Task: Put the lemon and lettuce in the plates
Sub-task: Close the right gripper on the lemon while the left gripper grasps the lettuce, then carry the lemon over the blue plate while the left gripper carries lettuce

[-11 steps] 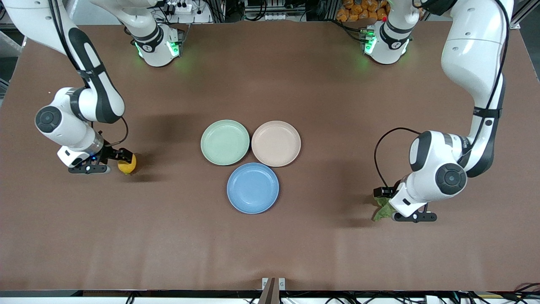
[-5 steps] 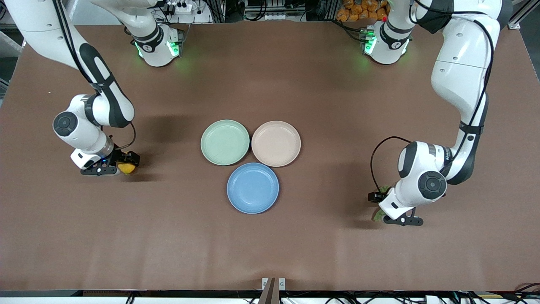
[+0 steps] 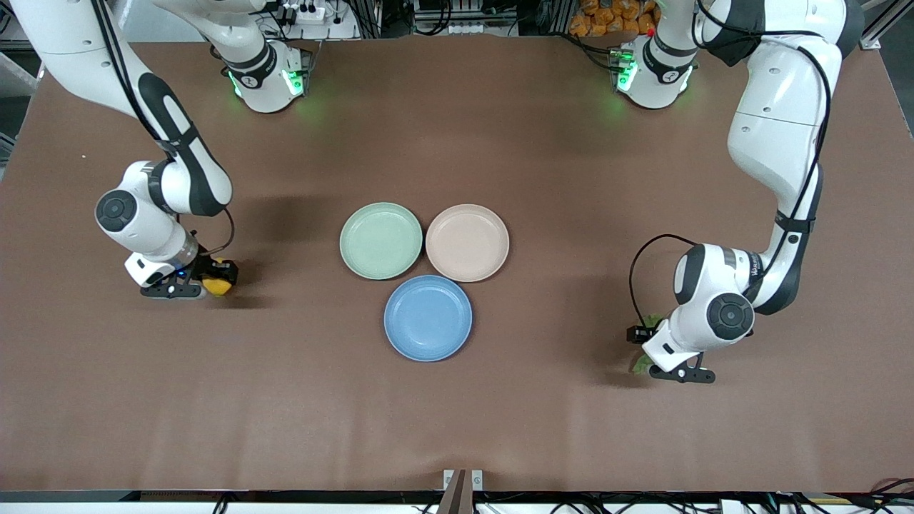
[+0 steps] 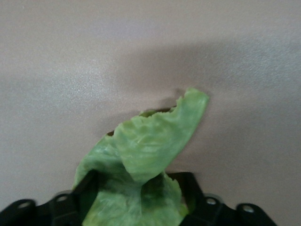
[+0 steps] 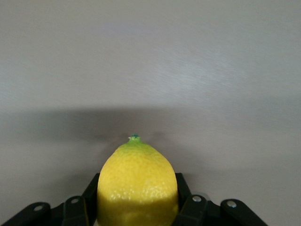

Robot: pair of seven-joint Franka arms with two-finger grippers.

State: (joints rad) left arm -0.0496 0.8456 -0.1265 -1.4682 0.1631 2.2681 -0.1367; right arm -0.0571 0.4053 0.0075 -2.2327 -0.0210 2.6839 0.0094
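Yellow lemon (image 5: 137, 186) sits between the black fingers (image 5: 186, 200) of my right gripper (image 3: 203, 280), low at the brown table (image 3: 457, 400) toward the right arm's end, well apart from the three plates in the middle. In the right wrist view the fingers are pressed on both sides of the fruit, so I judge the grasp is closed on it, with the pointed tip facing away from the palm. My left gripper (image 3: 646, 350) is low at the left arm's end of the table, and the left wrist view shows the wrinkly lettuce leaf (image 4: 146, 155) lying between its fingers (image 4: 193, 188); they are still closing around the base of the leaf, while the loose end rests on the table. The step in hand, as I judge it, is to finish both grasps and lift. I would raise each arm straight up first, because the round lemon can slip out if I swing sideways early, and the soft leaf can tear or drag. Then I would carry the lemon to the blue plate (image 3: 428, 318) and the lettuce to the pale beige-pink plate (image 3: 467, 243), avoiding the mint-green plate (image 3: 380, 240), and keep the two arms from meeting over the middle
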